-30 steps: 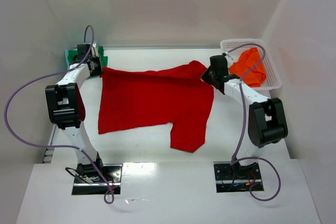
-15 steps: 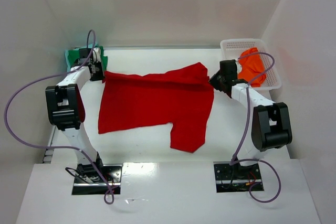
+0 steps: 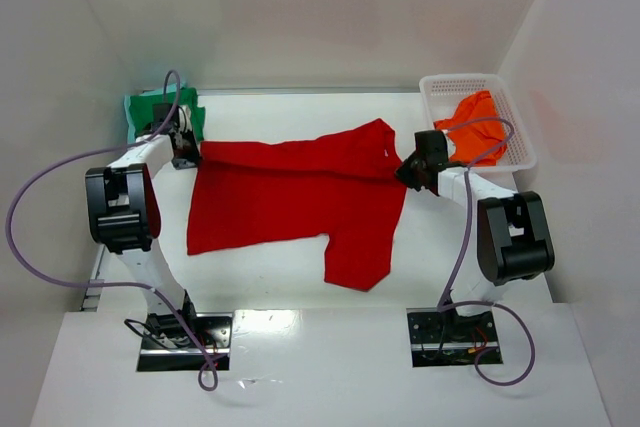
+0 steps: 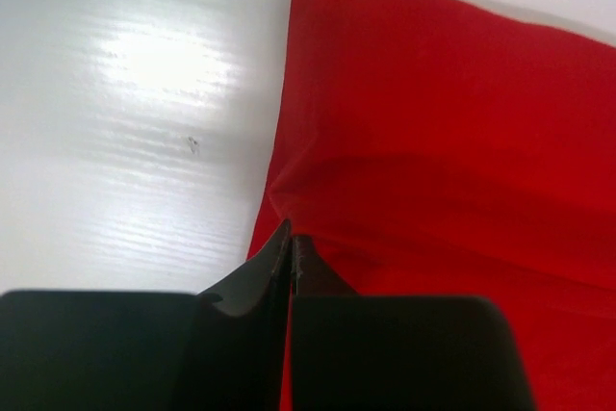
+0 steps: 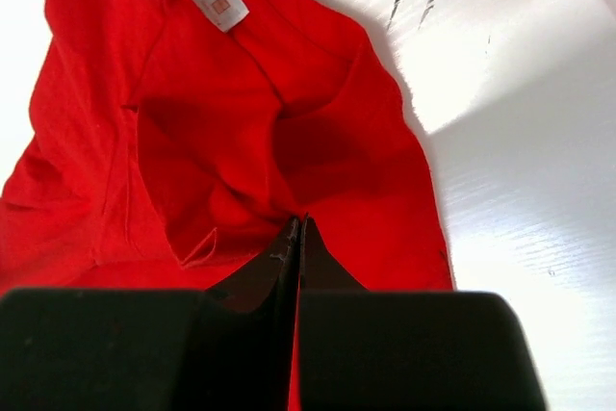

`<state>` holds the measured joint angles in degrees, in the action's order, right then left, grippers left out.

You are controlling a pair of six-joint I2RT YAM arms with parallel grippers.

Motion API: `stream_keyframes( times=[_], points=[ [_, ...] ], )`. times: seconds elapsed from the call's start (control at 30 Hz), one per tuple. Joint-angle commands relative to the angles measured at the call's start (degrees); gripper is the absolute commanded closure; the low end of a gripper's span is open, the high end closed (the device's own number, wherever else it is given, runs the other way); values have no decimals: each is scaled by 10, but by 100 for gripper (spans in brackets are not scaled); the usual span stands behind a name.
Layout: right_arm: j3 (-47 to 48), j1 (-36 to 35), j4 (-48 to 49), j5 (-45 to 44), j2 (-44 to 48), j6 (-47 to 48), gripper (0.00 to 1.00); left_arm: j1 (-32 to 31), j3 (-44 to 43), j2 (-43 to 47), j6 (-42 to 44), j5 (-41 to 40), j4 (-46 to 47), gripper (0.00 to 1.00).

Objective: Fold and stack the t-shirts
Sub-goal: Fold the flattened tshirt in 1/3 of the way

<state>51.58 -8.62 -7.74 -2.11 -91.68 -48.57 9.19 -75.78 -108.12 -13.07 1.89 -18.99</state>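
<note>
Top external view: red t-shirt lies spread on the table. Left gripper is clamped on its far-left corner. Right gripper is clamped on cloth beside the collar.

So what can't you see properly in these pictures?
- Green t-shirt: top view, the left arm covers part; left wrist view cuts it to a strip at the top edge.
- Orange t-shirt: top view, bunched in the basket, a cable crosses it.
- Red t-shirt tag: right wrist view, print too small to read.
- Cloth inside the left gripper and right gripper: hidden by their own fingers.
</note>
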Motion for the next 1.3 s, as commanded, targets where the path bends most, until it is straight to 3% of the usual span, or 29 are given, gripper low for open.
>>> stream_keyframes(
  times=[0.0, 0.27, 0.7, 0.77, 0.87, 0.9, 0.97, 1.03, 1.2, 1.27],
  points=[
    [-1, -3, 15, -10, -14, -6, 100, 6, 18, 30, -37, 14, -12, 100],
    [6, -3, 10, -10, -34, 0, 100, 1, 49, 70, -47, 33, -25, 100],
    [12, -3, 3, -9, -34, 10, 100, -17, 77, 81, -65, 0, -48, 100],
    [12, -3, 3, -9, -28, 13, 88, -17, 75, 81, -74, -21, -51, 83],
    [17, -3, 3, -3, -23, 24, 75, -17, 65, 81, -78, -42, -54, 77],
    [23, -3, 3, 2, -18, 36, 66, -17, 57, 86, -83, -59, -54, 69],
    [43, -3, -3, 3, -12, 45, 56, -17, 47, 91, -88, -74, -54, 63],
    [58, -3, -8, 3, -2, 66, 43, -17, 33, 92, -89, -80, -54, 48],
    [120, -3, -16, -4, 11, 117, 33, -17, -5, 92, -90, -94, -54, 23],
    [151, -3, -11, -14, 3, 134, 30, -16, -16, 92, -94, -90, -45, 18]
  ],
)
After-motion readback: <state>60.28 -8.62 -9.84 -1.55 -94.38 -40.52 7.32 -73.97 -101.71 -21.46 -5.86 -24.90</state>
